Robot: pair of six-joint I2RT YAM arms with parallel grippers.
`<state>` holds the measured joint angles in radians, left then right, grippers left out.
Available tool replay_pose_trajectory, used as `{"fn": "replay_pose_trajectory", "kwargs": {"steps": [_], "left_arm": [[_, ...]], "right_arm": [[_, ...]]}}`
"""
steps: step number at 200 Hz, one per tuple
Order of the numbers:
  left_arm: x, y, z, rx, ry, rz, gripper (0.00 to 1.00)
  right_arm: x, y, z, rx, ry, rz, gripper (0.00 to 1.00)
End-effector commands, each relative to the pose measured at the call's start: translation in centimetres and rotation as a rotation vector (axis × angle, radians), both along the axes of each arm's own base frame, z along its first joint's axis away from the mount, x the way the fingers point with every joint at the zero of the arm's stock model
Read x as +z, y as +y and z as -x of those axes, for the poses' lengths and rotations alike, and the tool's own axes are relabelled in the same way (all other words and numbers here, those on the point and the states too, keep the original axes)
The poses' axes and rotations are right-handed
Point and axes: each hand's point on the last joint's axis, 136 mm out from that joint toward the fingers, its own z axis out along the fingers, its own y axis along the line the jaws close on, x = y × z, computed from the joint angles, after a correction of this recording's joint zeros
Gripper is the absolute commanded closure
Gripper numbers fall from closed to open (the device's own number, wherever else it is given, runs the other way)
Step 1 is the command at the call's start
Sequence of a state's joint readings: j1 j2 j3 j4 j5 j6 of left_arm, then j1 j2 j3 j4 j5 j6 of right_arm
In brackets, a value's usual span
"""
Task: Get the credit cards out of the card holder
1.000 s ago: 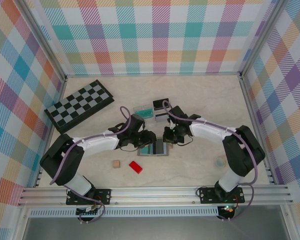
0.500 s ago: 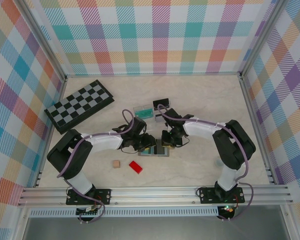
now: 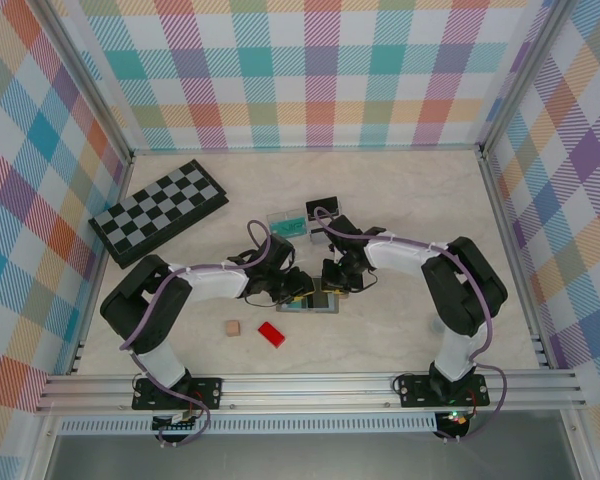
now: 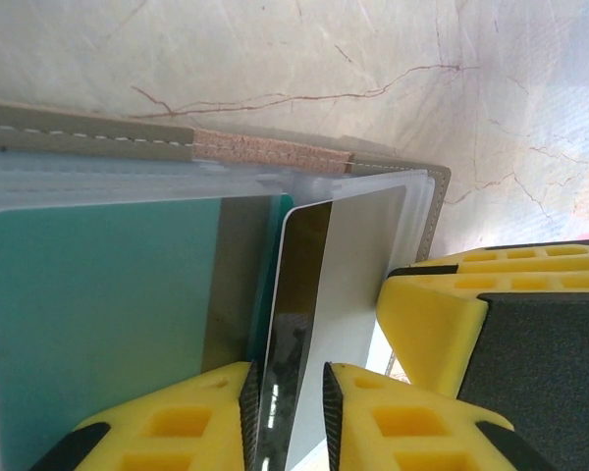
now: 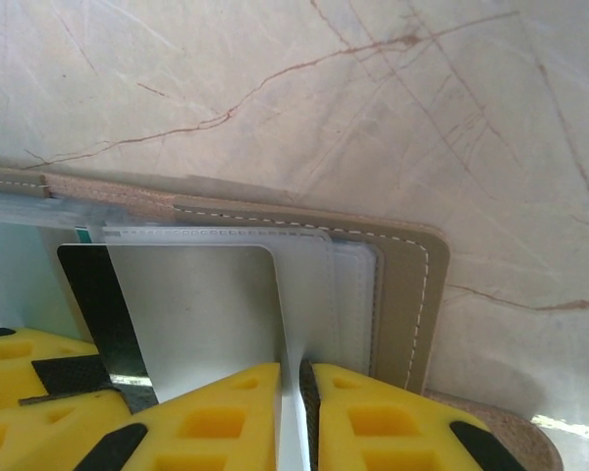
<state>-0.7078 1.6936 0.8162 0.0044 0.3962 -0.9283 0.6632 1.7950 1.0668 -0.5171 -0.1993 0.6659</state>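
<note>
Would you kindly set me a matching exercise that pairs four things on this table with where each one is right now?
Things:
1 chessboard
2 red block
3 silver-grey card
4 card holder

Places:
A between the left tool's open fingers
B far left of the table
C next to a tan cube
D its clear pocket pinched by the right tool

Pairs: 1-B; 2-C; 3-A; 4-D

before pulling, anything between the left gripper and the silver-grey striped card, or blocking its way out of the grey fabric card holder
Nothing visible. The left gripper straddles the silver-grey striped plastic card; the right gripper pinches a clear sleeve beside it in the grey fabric card holder.
</note>
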Motion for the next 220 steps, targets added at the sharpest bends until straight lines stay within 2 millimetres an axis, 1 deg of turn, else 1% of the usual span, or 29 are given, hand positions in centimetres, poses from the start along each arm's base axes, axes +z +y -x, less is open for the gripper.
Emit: {"fn": "replay_pose_trajectory", "kwargs": {"steps": [1,47,61,88,142,175,195,220], "left_arm": [[0.1,-0.3,-0.3,0.002,0.012,0.021,0.75],[0.5,-0.7,-0.6,-0.006,-0.003,0.06,0.78],[0.8,-0.7,-0.7,-0.005,-0.013,0.064,0.8],[0.6,-0.3,-0.6,-0.002,-0.011,0.065,0.83],[1.0,-0.6,-0.8,-0.011,-0.027,0.087,0.9],[0.6,0.2,-0.6,-0.007,-0.028,0.05,1.0],[0.7,1.0,-0.3,-0.013,-0.037,0.011,1.0],[1.4,2.0,-0.2,-0.022,-0.061,-0.021,1.0]], "right_arm": [[-1.4,-0.4,0.8,0.011,0.044,0.04,0.84],[-1.6,-0.2,1.0,0.017,0.055,0.028,0.84],[-1.7,-0.3,1.1,0.017,0.055,0.03,0.84],[-1.8,-0.4,1.1,0.016,0.059,0.033,0.84],[-2.0,-0.3,1.2,0.016,0.065,0.032,0.85],[-2.2,-1.0,1.4,0.0,0.072,0.066,0.85],[-2.0,-0.9,1.3,-0.004,0.062,0.056,0.84],[-1.3,-0.8,1.0,-0.005,0.038,0.043,0.84]]}}
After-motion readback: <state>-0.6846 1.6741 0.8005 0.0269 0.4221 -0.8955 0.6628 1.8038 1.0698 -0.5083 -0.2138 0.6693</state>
